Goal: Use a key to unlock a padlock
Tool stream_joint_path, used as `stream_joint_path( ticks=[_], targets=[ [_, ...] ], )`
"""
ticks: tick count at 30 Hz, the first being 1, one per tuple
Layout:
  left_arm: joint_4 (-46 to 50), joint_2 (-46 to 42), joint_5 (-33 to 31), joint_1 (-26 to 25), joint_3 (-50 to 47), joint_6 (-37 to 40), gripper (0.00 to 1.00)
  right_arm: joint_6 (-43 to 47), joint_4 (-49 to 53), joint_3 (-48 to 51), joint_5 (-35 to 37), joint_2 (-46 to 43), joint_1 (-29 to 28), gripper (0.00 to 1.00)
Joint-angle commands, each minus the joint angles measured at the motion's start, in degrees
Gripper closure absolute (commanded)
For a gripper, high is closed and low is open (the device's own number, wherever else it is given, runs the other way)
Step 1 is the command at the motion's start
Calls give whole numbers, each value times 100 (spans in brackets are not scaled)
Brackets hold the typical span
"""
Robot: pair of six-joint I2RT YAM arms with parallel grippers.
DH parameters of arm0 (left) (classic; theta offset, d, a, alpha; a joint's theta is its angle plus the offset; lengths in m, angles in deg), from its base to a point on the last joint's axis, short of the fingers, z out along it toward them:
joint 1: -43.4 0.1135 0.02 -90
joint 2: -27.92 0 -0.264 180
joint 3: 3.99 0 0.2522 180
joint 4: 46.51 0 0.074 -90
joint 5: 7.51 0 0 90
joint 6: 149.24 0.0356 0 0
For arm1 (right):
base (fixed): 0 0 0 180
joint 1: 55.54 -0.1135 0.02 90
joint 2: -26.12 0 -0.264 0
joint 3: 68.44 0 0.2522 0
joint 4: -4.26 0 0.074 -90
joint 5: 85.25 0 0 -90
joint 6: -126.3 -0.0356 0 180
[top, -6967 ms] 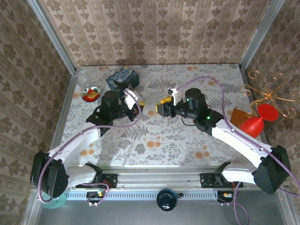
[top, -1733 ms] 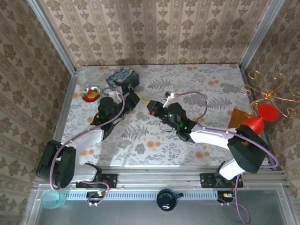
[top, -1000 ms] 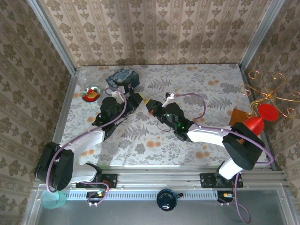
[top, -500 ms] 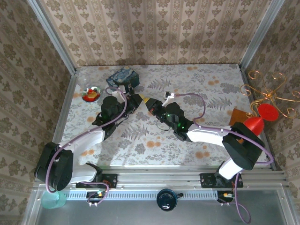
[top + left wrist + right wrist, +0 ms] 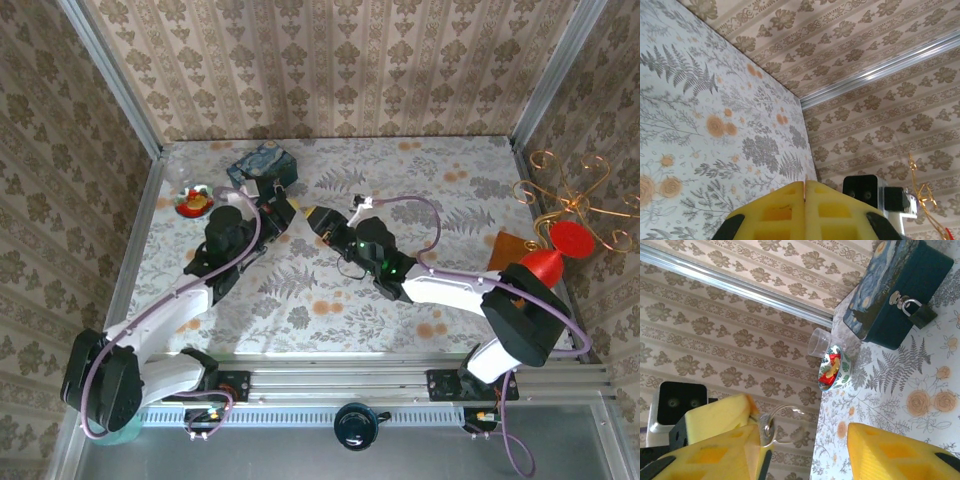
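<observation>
Change: left gripper (image 5: pixel 805 192) and right gripper (image 5: pixel 802 440), a short gap apart seven seconds ago, now sit nearly tip to tip.
Left gripper: fingers pressed together.
Right gripper: spread wide; a wire ring (image 5: pixel 776 424) pokes out beside one finger.
Around: bowl (image 5: pixel 834 367), clear cup (image 5: pixel 819 342).
Padlock (image 5: pixel 920 315): hangs on the blue box's (image 5: pixel 900 285) hasp, well beyond the right gripper.

Top view: at the near face of the blue box (image 5: pixel 262 160), the padlock (image 5: pixel 920 316) cannot be told from the dark left gripper (image 5: pixel 285 207). Right wrist view: key ring (image 5: pixel 769 429) visible, key itself hidden behind the left gripper's yellow fingers (image 5: pixel 715 415); box cut by the top edge.
</observation>
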State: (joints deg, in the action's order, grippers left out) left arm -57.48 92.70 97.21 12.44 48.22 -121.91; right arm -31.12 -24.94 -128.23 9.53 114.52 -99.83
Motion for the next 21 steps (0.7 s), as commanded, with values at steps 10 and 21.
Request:
stream_joint_path(
  ticks=[10, 21],
  targets=[
    [297, 78, 364, 99, 544, 423, 100, 115, -1035, -195, -2020, 261, 658, 58],
    [82, 330, 697, 123, 638, 239, 100, 214, -1254, -498, -2772, 491, 712, 64]
  ],
)
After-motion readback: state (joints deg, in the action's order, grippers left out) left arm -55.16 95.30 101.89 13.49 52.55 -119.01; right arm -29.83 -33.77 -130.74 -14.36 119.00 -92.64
